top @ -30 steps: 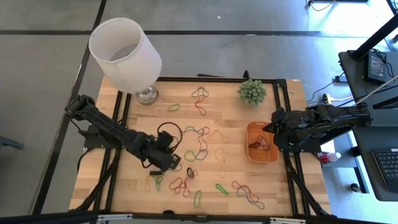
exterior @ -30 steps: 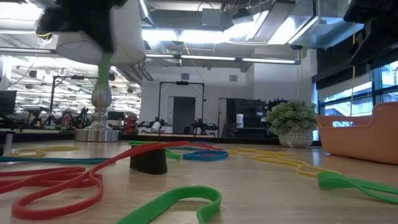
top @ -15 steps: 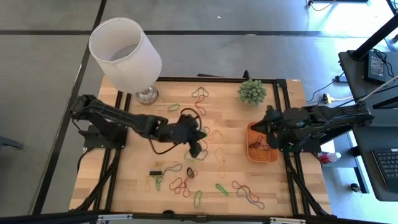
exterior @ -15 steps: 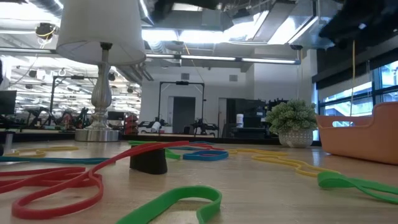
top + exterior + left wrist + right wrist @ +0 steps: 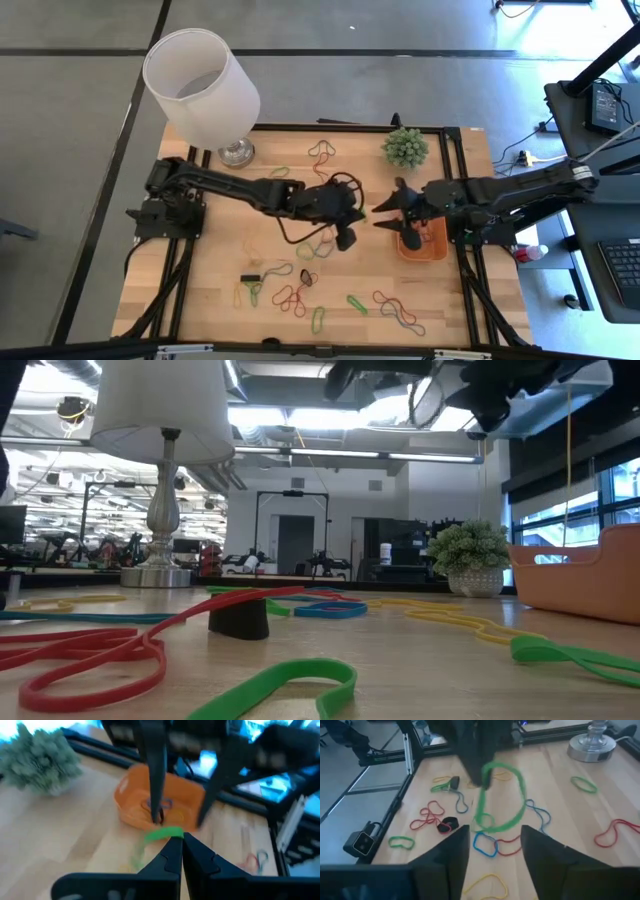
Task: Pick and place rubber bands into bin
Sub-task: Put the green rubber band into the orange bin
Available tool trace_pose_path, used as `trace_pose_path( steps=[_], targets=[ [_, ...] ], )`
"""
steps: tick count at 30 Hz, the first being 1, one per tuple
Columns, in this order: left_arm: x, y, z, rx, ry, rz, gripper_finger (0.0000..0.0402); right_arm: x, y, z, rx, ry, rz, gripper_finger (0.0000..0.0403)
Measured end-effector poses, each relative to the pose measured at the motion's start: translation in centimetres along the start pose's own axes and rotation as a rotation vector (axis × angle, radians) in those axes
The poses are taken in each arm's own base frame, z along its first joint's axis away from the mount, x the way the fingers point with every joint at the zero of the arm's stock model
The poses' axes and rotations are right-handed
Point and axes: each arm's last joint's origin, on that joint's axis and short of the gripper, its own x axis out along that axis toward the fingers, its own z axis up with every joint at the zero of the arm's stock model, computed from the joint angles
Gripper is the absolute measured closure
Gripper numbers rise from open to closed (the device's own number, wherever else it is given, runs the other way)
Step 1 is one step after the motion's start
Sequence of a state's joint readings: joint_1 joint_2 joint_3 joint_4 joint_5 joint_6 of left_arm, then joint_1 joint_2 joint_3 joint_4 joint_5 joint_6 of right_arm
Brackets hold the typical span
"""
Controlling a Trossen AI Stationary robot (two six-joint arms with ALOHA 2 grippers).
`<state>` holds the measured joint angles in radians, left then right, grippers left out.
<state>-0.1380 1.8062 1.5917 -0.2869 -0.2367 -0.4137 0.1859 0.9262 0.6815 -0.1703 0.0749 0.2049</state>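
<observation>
My left gripper (image 5: 181,840) hangs above the table's middle (image 5: 352,225), shut on a green rubber band (image 5: 500,795) that dangles as a loop. Just to its right, my right gripper (image 5: 385,216) is open and points at it, with nothing between its fingers (image 5: 455,850). The orange bin (image 5: 432,245) rests on the table under the right arm, with a few bands inside (image 5: 162,805). Several more rubber bands (image 5: 300,295) in red, green, yellow and blue lie scattered on the wood. My left gripper pinches the green rubber band at its upper end (image 5: 169,834) between the two fingertips. The fingers slant down toward the table's right side. The band hangs below them as an open loop (image 5: 492,822), clear of the table.
A white-shaded lamp (image 5: 205,90) stands at the far left and a small plant (image 5: 405,147) at the far right. A small black piece (image 5: 250,277) lies near the front left among the bands. Black frame rails (image 5: 330,127) border the table.
My left gripper has risen from the near-left bands and swung toward the table's right, rolling as it went, with the green band lifted clear. My right gripper has come out from over the bin toward the table's left and has opened.
</observation>
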Motion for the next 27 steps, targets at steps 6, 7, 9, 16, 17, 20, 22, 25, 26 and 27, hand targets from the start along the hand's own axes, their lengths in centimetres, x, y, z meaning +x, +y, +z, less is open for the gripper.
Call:
trace_pose_path(
  steps=[6,7,9,16,17,20,22,25,26,27],
  targets=[
    [-0.1,0.3,0.8,0.006,-0.033,0.031,0.04,1.3,0.2,0.5,-0.021,-0.059,0.01,0.0185],
    [-0.1,0.3,0.8,0.007,-0.033,0.031,0.04,1.5,0.2,0.6,-0.033,-0.072,0.011,0.0184],
    [-0.1,0.3,0.9,0.006,-0.033,0.032,0.04,1.9,0.3,0.8,-0.068,-0.098,0.015,0.0183],
    [-0.1,0.6,0.9,0.004,-0.036,0.043,0.0399,3.6,0.3,0.4,-0.105,-0.074,0.009,0.0227],
    [-0.1,0.6,0.9,0.004,-0.036,0.043,0.0399,3.7,0.3,0.3,-0.109,-0.066,0.007,0.0244],
    [-0.1,0.6,0.9,0.004,-0.036,0.043,0.0399,4.1,0.3,0.0,-0.13,-0.05,0.004,0.0313],
    [-0.1,0.6,0.9,0.004,-0.036,0.043,0.0399,4.1,0.3,0.0,-0.132,-0.048,0.004,0.0367],
    [-0.1,0.6,0.9,0.005,-0.036,0.044,0.0398,4.1,0.3,0.1,-0.154,-0.052,0.004,0.039],
    [-0.1,0.6,0.9,0.007,-0.036,0.044,0.0397,4.0,0.3,0.1,-0.155,-0.053,0.004,0.0388],
    [-0.1,0.6,0.9,0.007,-0.036,0.044,0.0395,4.0,0.3,0.1,-0.155,-0.054,0.004,0.0387]
  ],
)
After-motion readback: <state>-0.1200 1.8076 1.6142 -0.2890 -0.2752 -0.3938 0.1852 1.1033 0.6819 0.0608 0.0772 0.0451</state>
